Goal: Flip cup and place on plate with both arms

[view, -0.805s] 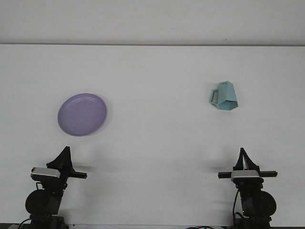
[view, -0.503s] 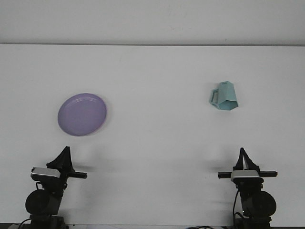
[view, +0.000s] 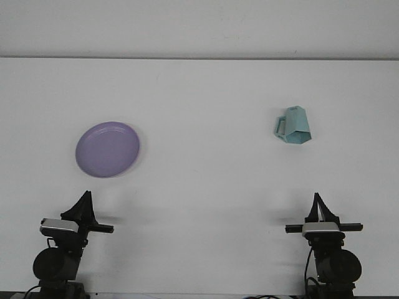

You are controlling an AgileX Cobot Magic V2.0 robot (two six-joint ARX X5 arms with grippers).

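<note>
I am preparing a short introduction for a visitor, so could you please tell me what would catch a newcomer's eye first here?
Two spots of colour stand out on the bare white table: a purple plate on the left and a pale teal cup lying on its side on the right, well apart. At the near edge the dark left tool and right tool sit low, touching nothing.

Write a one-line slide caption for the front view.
Pale teal angular handled cup on its side, right; round purple plate left; both grippers near the table's front edge.

A teal cup [view: 294,126] lies tipped over, well apart from the purple plate [view: 107,149] on the white table [view: 199,180].
</note>
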